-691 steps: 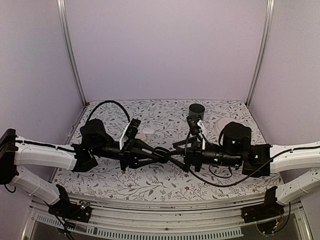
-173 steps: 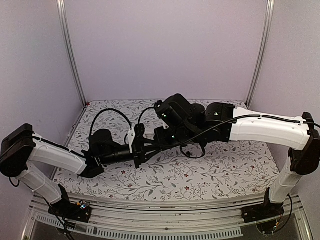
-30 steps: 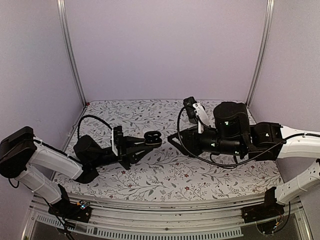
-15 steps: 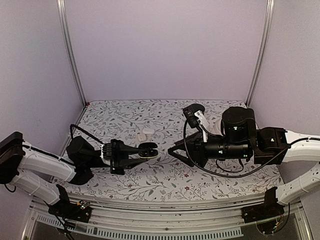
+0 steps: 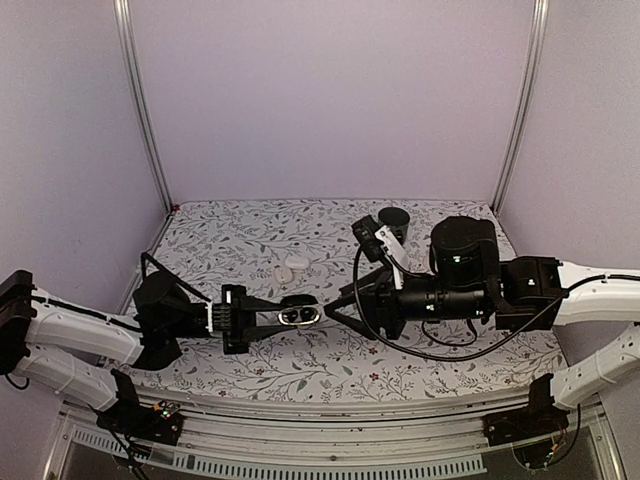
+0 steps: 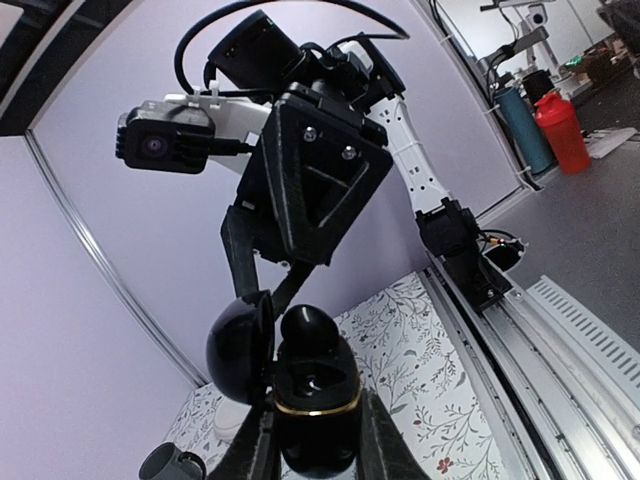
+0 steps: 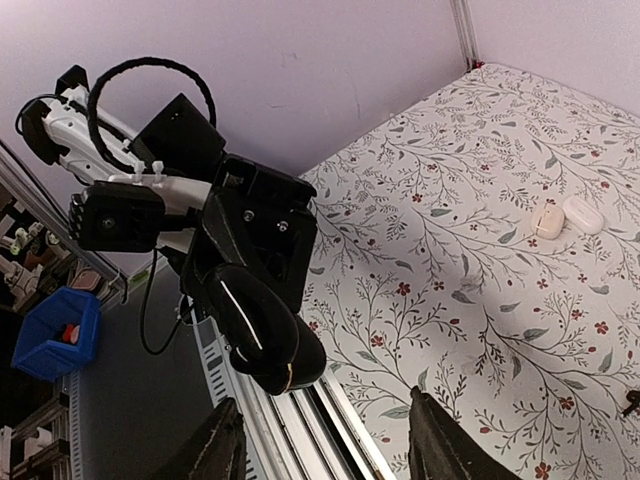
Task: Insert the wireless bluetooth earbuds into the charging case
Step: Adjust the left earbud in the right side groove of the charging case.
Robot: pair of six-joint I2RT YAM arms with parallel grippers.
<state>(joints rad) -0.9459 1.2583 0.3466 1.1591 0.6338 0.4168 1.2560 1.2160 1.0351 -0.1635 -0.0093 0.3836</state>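
While the left fingers [image 6: 388,455] clench the glossy black, gold-rimmed charging case [image 6: 318,410] above the floral-patterned desk [image 5: 330,370], its lid stands open and two dark rounded shapes, apparently the black earbuds [image 5: 291,315], sit in its wells. The right fingers [image 7: 222,450] are spread apart just beside the case, grasping nothing. Two small white pieces [image 7: 565,217] lie together on the desk farther back.

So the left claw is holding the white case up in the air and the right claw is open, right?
Not quite: the left gripper holds the black charging case in the air; the white case lies on the table, as the top external view shows. The right gripper is open.
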